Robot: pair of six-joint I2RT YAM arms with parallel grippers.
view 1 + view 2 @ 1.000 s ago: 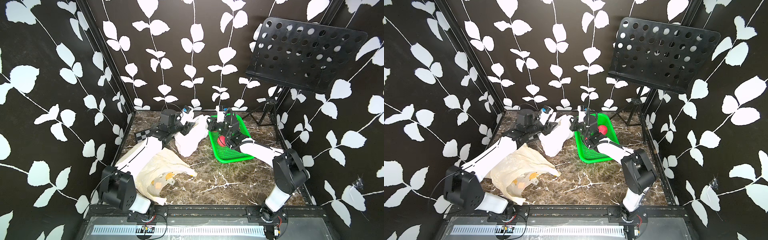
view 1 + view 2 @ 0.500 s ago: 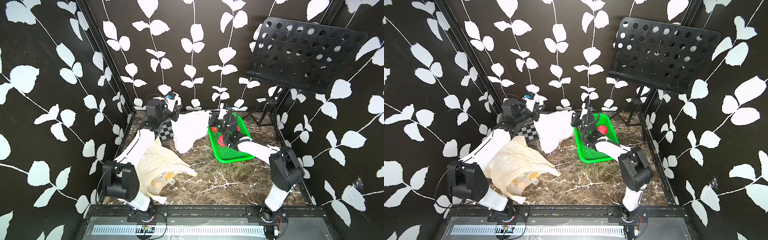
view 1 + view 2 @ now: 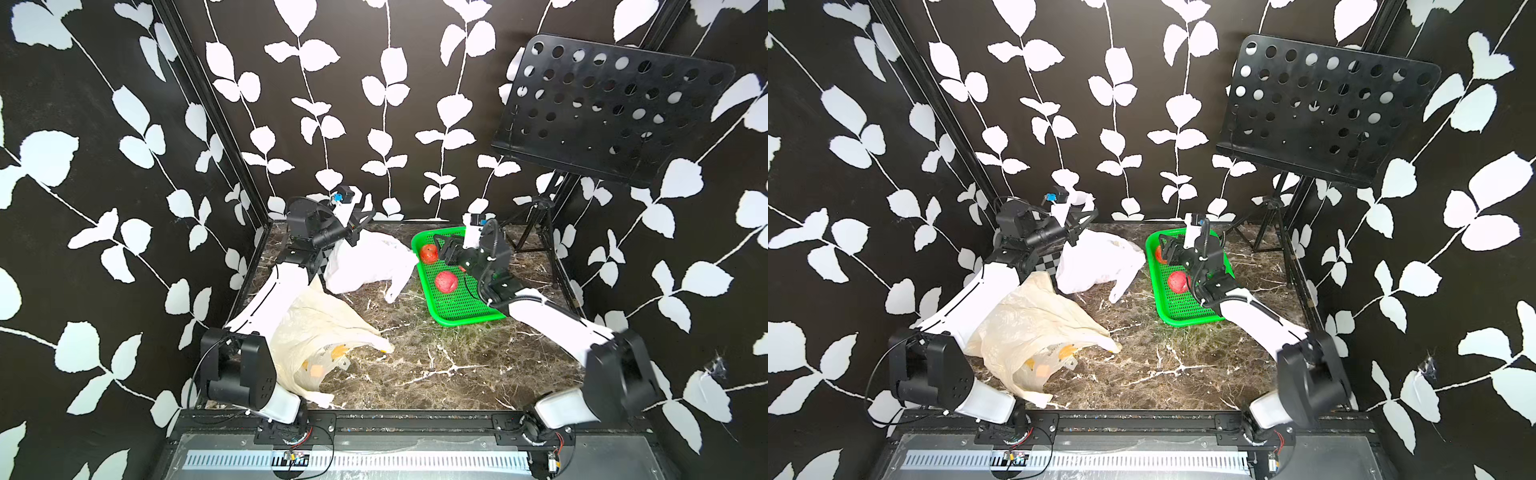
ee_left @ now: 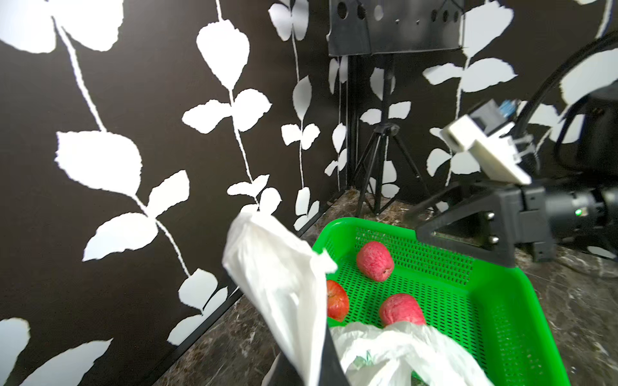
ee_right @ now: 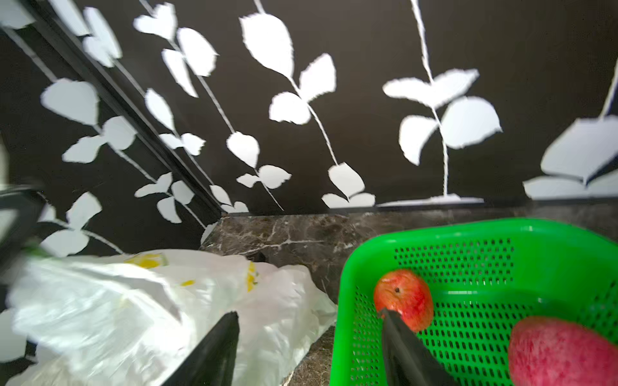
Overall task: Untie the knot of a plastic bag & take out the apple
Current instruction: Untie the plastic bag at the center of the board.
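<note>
Crinkled film and glossy plastic on a polished marble-look tabletop (image 3: pixel 457 374).
White plastic bag (image 3: pixel 370 266) thin, faintly shiny; cream plastic bag (image 3: pixel 316 324) wrinkled; green mesh basket (image 3: pixel 465 321) glossy plastic; apples (image 3: pixel 446 282) matt-skinned; music stand (image 3: pixel 602 112) matt black metal.

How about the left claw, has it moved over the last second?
Yes. The left gripper, shut on the white bag, has pulled back toward the rear left corner, away from the green basket, which stayed put.
</note>
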